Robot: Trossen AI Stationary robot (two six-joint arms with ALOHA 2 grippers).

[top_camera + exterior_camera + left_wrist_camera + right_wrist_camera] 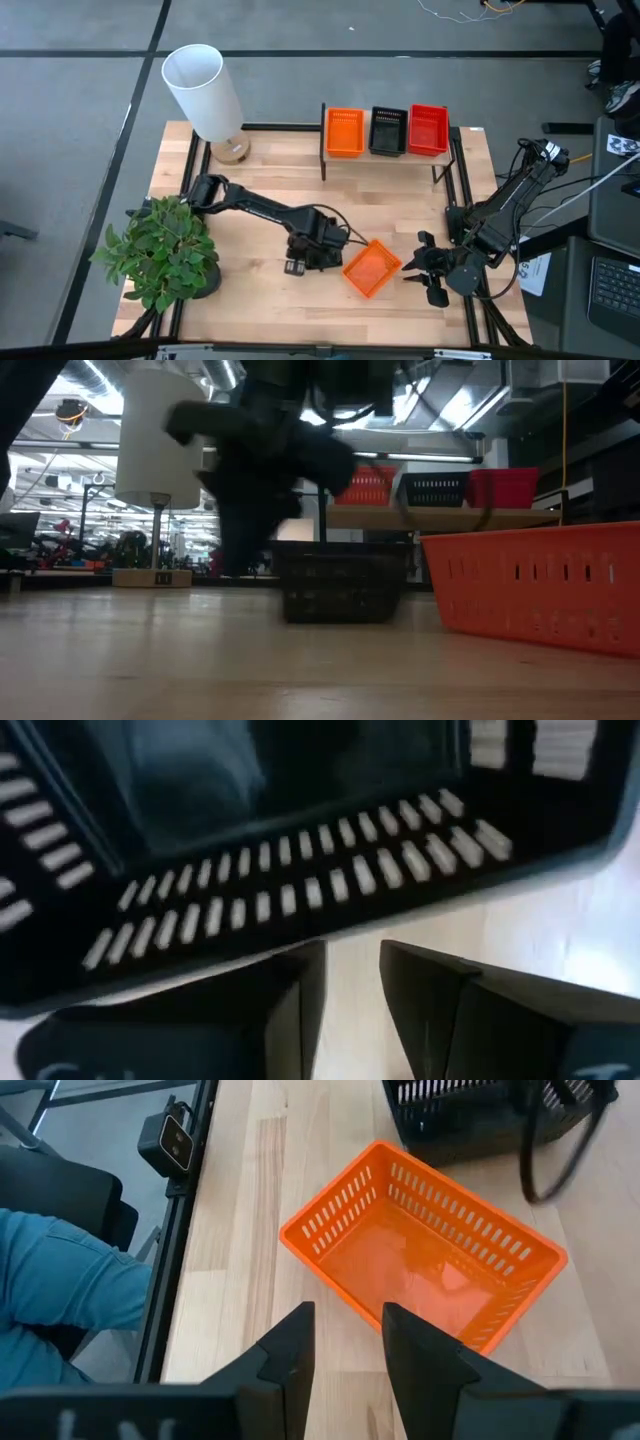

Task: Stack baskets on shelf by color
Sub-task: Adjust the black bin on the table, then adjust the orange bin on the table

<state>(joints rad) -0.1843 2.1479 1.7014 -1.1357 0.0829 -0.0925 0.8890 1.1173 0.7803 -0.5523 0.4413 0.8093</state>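
A black basket rests on its base on the table, mostly hidden under my left gripper in the high view. The left gripper hovers just outside the basket's long slotted wall, narrowly open, with bare table showing between its fingers. An orange basket sits flat beside it, turned askew. My right gripper waits to the right of it near the table's near right corner, narrowly open, facing the orange basket. On the shelf stand orange, black and red baskets side by side.
A lamp with a white shade stands at the far left corner and a potted plant at the near left. Black rails run along the table's sides. A person's blue-clad limb shows beyond the table. A cable hangs by the black basket.
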